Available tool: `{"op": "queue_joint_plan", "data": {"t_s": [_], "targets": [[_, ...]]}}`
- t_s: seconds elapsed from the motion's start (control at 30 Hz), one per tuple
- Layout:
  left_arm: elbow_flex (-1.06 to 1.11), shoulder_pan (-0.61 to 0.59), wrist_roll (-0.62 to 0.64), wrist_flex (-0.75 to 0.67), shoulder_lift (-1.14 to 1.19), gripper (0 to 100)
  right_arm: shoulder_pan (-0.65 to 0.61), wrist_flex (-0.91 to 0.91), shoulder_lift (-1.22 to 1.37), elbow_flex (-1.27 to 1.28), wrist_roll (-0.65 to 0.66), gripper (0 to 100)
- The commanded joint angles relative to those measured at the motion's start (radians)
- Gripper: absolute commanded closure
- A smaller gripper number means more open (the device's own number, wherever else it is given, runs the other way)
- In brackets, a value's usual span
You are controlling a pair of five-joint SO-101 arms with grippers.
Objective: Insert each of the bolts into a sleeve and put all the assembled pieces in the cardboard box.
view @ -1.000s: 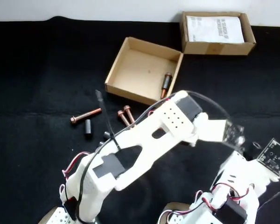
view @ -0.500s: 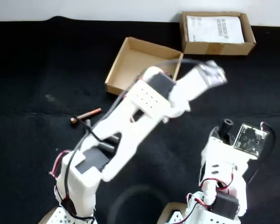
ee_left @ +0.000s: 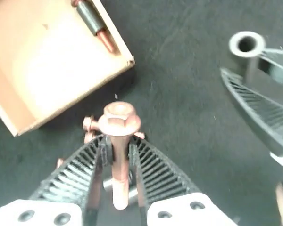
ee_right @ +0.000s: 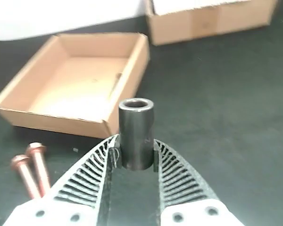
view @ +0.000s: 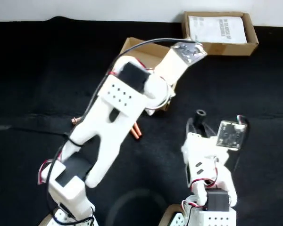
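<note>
Left pincer (ee_left: pixel 119 141) is clamped on a bolt (ee_left: pixel 119 120), right pincer (ee_right: pixel 136 143) on a sleeve (ee_right: pixel 137 122); black table (view: pixel 37 70), white wall (view: pixel 85 9) behind

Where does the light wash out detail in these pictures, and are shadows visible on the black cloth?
Left wrist view: the cardboard box floor is washed pale, while the held bolt shows a soft sheen. Right wrist view: the box floor glares in its middle; the sleeve rim catches light. High view: the black cloth shows hardly any shadows; the white arm parts are brightest.
</note>
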Motion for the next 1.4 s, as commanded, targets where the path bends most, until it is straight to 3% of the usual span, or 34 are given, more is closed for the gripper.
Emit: {"op": "queue_joint_plan", "data": {"t_s": [0.0, 0.2, 0.53, 0.8, 1.03, 1.27, 1.37], "targets": [[-0.042, -0.036, 0.055, 0.012, -0.128, 99, -0.085, -0.084, -0.012, 0.018, -0.012, 99.2], [-0.042, -0.117, 0.218, -0.103, -0.220, 99, -0.193, -0.179, -0.012, 0.088, -0.012, 99.2], [0.059, -0.166, 0.598, -0.169, -0.222, 99, -0.237, -0.453, -0.013, 0.220, -0.012, 99.2], [0.288, -0.159, 0.703, -0.535, -0.229, 99, -0.254, -0.481, -0.012, 0.226, -0.012, 99.2], [0.516, -0.124, 0.680, -0.973, -0.269, 99, -0.254, -0.481, -0.012, 0.226, -0.012, 99.2], [0.920, 0.007, 0.411, -1.338, -0.527, 99, -0.254, -0.483, -0.012, 0.226, -0.012, 99.2], [1.081, 0.062, 0.321, -1.401, -0.665, 99, -0.254, -0.483, -0.012, 0.226, -0.012, 99.2]]}}
